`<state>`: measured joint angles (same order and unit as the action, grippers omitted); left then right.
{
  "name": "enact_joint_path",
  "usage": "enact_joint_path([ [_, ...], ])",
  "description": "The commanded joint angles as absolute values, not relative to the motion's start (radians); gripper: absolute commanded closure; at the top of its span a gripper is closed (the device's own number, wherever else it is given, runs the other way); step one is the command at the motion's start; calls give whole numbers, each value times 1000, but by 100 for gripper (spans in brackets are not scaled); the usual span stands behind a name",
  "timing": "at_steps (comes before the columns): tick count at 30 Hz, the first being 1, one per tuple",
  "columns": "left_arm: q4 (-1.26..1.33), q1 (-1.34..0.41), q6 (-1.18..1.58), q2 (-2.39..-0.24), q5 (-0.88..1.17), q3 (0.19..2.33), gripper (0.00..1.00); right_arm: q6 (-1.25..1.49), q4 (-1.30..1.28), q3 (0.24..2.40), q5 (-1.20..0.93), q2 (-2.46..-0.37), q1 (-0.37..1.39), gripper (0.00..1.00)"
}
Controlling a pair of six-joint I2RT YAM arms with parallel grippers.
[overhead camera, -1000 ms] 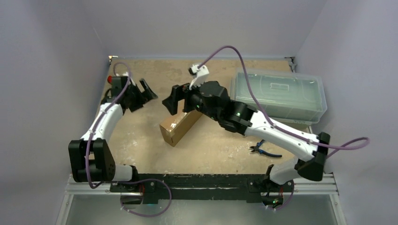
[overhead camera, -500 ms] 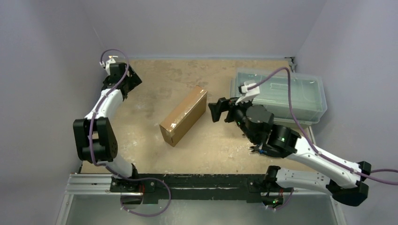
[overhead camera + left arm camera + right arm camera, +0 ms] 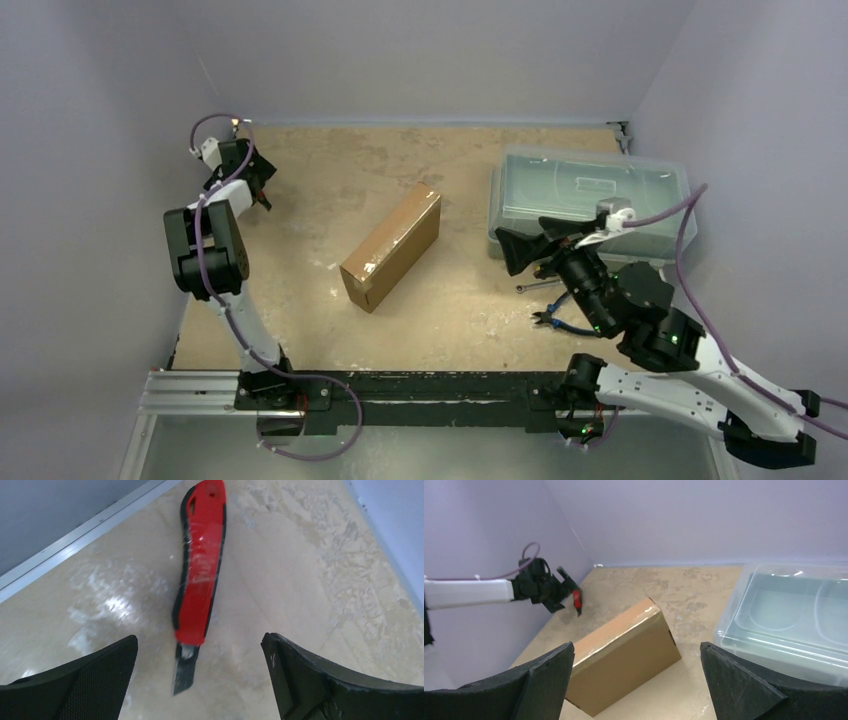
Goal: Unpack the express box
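Top view: box [image 3: 392, 248] lies flat at centre of table [image 3: 330, 170], long axis approx 7-to-1 o'clock, flap down, shiny tape patch on its 7 o'clock end. Nothing touches it.

L end effector [image 3: 262, 192] is at approx 10 o'clock from the box, near the table's far-left corner and well apart from the box. Wrist cam: L end effector [image 3: 197, 642] has jaws spread wide w/ nothing gripped. A red knife [image 3: 200, 570] lies on the table between and beyond the fingers, blade out, blade tip pointing at 6 o'clock toward the cam. Both fingers stand clear of the knife's sides. Whether the tips touch the table, can't tell.

R end effector [image 3: 525, 240] is at 3 o'clock from the box, apart from it, up against the near-left corner of the clear bin [image 3: 600, 200]; contact w/ bin not clear. Jaws fully apart, holding nothing. Its wrist cam looks across the table: R end effector [image 3: 636, 647] frames the box [image 3: 624, 655], bin [image 3: 784, 610] at 3 o'clock, knife [image 3: 576, 600] under the L arm at 10 o'clock.

Blue-handled pliers [image 3: 560, 322] lie on the table at 4 o'clock from the box, partly under the R arm.
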<state>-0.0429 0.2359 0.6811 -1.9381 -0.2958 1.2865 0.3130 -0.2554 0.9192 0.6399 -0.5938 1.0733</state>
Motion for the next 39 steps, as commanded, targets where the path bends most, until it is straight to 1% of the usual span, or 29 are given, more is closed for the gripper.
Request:
enact_joint_path([
  [1,66,251,696,-2027,-284,1370,5,305,-287,922,694,-530,1072,1],
  [8,21,253,652,-2161,-321,1495,20,319,-333,925,718,-456,1072,1],
  [11,-73,251,685,-2195,-383,1525,35,316,-331,930,726,-462,1072,1],
  [15,-99,246,692,-2217,-398,1527,53,331,-338,951,728,-490,1072,1],
  [17,-115,230,675,-2228,-410,1537,60,343,-331,953,718,-496,1072,1],
  [19,-139,209,648,-2236,-429,1558,63,357,-328,954,708,-503,1072,1],
  [21,-150,190,616,-2232,-438,1573,73,369,-328,952,699,-512,1072,1],
  [24,-183,178,610,-2192,-430,1580,83,380,-338,952,700,-548,1072,1],
  [27,-190,165,580,-2104,-394,1575,86,412,-369,979,699,-610,1072,1],
  [29,-193,128,533,-2022,-404,1568,88,432,-367,997,669,-644,1072,1],
  [30,-196,114,518,-1976,-404,1555,90,434,-358,1003,651,-662,1072,1],
  [32,-195,94,519,-1889,-375,1522,98,431,-330,1016,617,-687,1072,1],
  [33,-192,86,521,-1847,-351,1505,100,431,-319,1021,597,-699,1072,1],
  [39,-219,26,518,-1607,-195,1419,100,420,-332,1102,604,-787,1071,1],
])
